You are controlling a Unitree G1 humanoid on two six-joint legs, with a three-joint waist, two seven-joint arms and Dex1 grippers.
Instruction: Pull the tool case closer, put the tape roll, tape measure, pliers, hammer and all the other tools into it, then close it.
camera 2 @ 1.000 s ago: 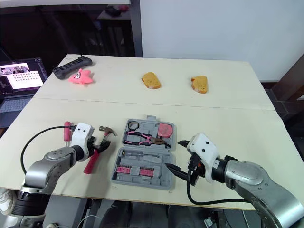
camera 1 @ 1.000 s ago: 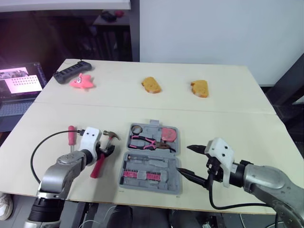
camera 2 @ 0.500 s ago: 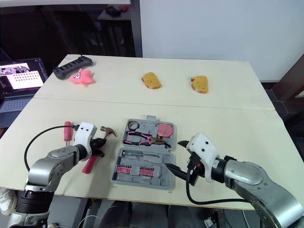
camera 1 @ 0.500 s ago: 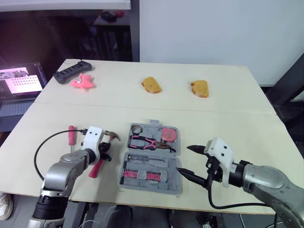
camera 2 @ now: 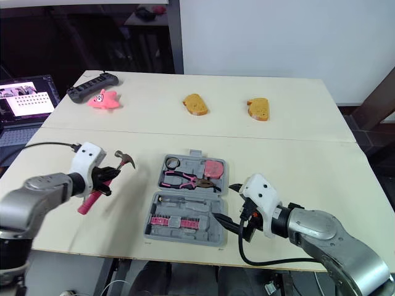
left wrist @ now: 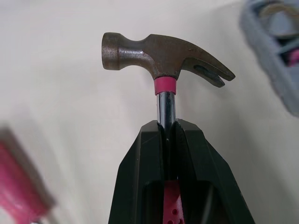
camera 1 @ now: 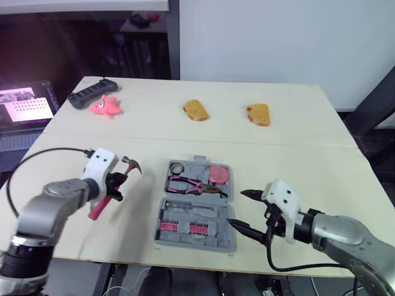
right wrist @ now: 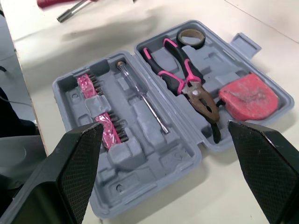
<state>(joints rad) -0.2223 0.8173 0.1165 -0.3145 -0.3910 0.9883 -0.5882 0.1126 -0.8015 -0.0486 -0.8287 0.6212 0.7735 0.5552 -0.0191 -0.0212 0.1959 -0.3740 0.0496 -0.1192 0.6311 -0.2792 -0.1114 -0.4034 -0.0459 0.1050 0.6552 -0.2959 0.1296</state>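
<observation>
The tool case [camera 1: 196, 206] is lying open and flat on the worktop [camera 1: 296, 154], close to its near edge. The case's far half is holding the tape roll [camera 1: 178, 168] in its left corner, the pliers [camera 1: 192, 184] across the middle and the tape measure [camera 1: 216, 174] at its right end. The near half is carrying a slim bit driver [right wrist: 142, 105] and a pink strip of bits [camera 1: 182, 227].

Left of the case, the left gripper [camera 1: 114, 182] is clamping the hammer [camera 1: 131, 165] by its dark shaft just under the head. It is holding the hammer off the worktop, with the head pointing toward the case and the pink grip slanting away from it. In the left wrist view both fingers [left wrist: 145, 154] are pressing flat against the shaft.

The right gripper [camera 1: 237, 208] is hovering just beside the case's right edge with its fingers spread wide and gripping nothing.

A red-handled screwdriver [right wrist: 70, 13] is lying on the worktop beyond the case's left side.

Well beyond the case's far side, two pieces of bread [camera 1: 195, 110] [camera 1: 258, 115] are sitting apart from each other. Far off to the case's left rear, a pink toy [camera 1: 105, 106] is resting just beside a black controller [camera 1: 86, 97].
</observation>
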